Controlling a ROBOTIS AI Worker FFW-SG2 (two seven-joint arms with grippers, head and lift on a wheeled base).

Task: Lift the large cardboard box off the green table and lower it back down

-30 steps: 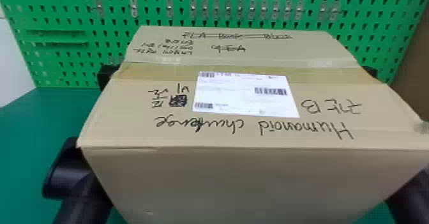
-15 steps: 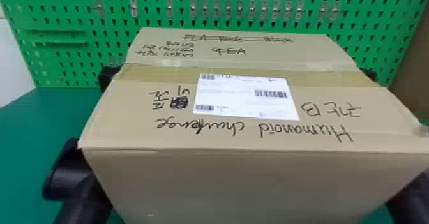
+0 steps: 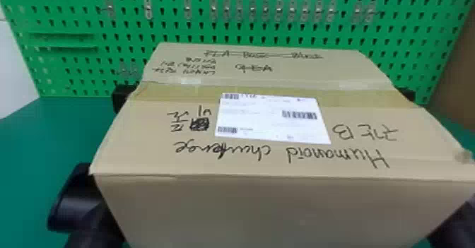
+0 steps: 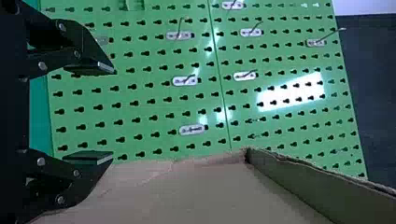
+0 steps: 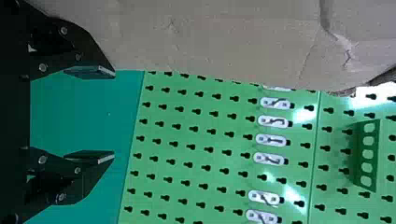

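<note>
Box [image 3: 247, 208], one, left hand [image 3: 122, 97], right hand [image 3: 408, 94], both spread

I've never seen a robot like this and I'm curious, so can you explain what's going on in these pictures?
This is a robot with two black arms. One picture looks forward and down from its head; the other two come from cameras on its left and right wrists, turned sideways.

A large cardboard box is between the left arm and right arm, over the green table. A green pegboard stands behind.

The left fingers and right fingers are open, with nothing between them. The arms seem to support the box from its sides, though its underside is hidden, so I can't say whether it's raised.
</note>
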